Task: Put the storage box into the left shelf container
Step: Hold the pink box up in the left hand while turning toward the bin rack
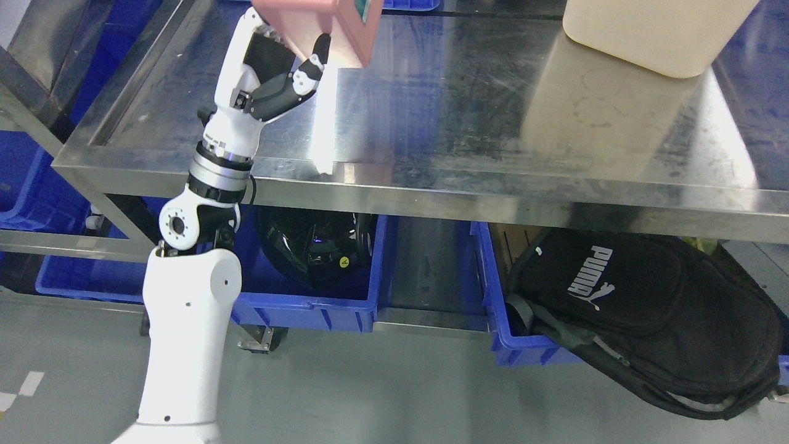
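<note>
A pink storage box (320, 24) is held above the steel table (468, 111) near the top edge of the head view, cut off by the frame. My left hand (277, 68) grips it from below and from the left, with the thumb (314, 61) pressed on the box's near face. The left arm (185, 296) rises from the lower left, past the table's front edge. Blue bins (24, 185) stand at the far left. The right arm does not show.
A cream plastic container (653, 31) stands on the table at the top right. Under the table, a blue bin (320, 302) holds a black helmet (308, 246), and another blue bin (499, 296) holds a black backpack (641, 314). Grey floor lies in front.
</note>
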Robot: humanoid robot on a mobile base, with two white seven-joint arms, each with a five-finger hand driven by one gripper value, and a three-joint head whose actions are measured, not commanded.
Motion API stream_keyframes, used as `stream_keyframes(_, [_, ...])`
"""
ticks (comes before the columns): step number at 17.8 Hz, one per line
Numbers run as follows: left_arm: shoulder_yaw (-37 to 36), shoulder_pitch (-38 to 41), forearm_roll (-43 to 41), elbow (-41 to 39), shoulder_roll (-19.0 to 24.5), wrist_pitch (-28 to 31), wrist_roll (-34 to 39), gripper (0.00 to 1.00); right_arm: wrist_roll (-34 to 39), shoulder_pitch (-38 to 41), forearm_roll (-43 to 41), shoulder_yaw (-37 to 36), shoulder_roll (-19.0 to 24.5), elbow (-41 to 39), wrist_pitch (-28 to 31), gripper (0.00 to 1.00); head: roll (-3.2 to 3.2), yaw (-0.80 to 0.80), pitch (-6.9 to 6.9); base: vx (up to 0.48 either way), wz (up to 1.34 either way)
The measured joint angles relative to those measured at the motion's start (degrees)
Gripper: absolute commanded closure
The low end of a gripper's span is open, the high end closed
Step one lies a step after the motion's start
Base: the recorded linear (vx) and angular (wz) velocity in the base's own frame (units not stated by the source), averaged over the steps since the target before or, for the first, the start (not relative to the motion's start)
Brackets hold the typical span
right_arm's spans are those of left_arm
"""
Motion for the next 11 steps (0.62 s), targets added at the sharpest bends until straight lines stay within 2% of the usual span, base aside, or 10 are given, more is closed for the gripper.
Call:
stream_keyframes(4, [-3.9,8.1,0.9,-5.5,0.0,-4.6,7.9,0.98,0.0,0.0,0.0,0.0,0.0,0.0,0.0,0.00,0.00,0.00,0.00,0.050,0.62])
stream_keyframes(7, [-6.2,11.8,1.2,-8.6,0.0,-5.6,13.2,0.98,0.0,0.0,0.0,0.0,0.0,0.0,0.0,0.00,0.00,0.00,0.00,0.123,1.33])
stream_keyframes(11, [-8.7,15.3,1.5,-11.5,0.0,-6.9,15.6,0.98,-0.5,0.0,0.0,0.0,0.0,0.0,0.0,0.00,0.00,0.00,0.02,0.180,1.70])
